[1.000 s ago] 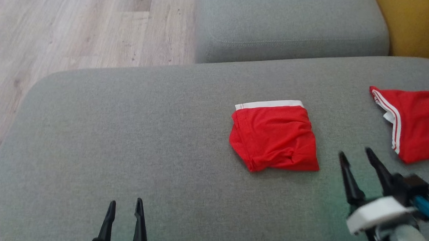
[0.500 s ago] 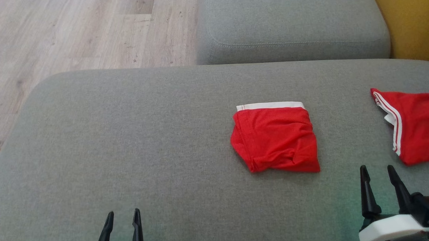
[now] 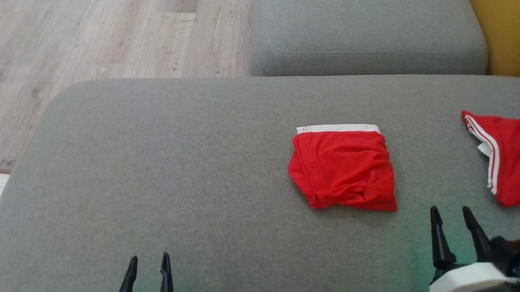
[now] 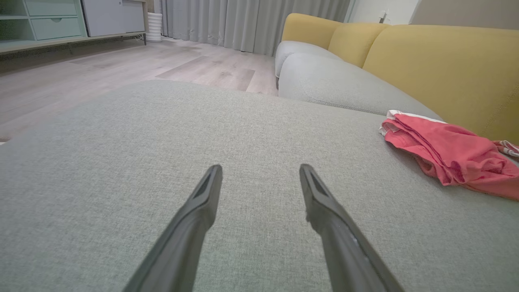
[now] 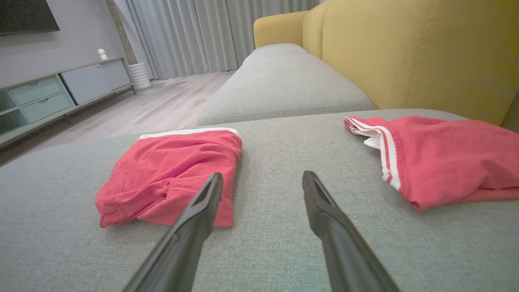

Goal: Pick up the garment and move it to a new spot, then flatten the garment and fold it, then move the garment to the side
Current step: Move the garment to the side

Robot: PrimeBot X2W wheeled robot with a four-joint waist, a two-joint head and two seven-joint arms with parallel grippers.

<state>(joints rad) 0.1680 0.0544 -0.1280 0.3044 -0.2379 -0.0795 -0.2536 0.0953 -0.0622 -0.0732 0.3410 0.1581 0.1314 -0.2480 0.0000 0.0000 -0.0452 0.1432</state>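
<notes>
Currently between grasps. My left tool (image 3: 149, 256) sits low at the near edge of the grey seat cushion (image 3: 157, 167), fingers spread, nothing between them. My right tool (image 3: 449, 208) is likewise spread and empty, fingers pointing at the strip of cushion between two red pieces.

The garment (image 3: 343, 167) is red, with a white waistband (image 3: 338, 128) along its far edge. It lies as a compact folded square right of centre on the cushion. Its near-left corner is bunched and the layers there are not quite flush. Neither tool touches it.

A second red garment (image 3: 509, 161) with white side stripes lies looser at the right edge of the head view, apart from the folded one.

Judgement: flattening and folding look done, so the step in hand is the last one, moving the folded piece aside. The right tool is the nearer.

Next move, as I read it:
- Come in low at the near-right edge.
- Close through every layer, not the top one alone, or the fold will open on the lift.
- Raise it only slightly and carry it sideways, keeping off the striped garment.
- The bunched corner may drag, so watch it.
</notes>
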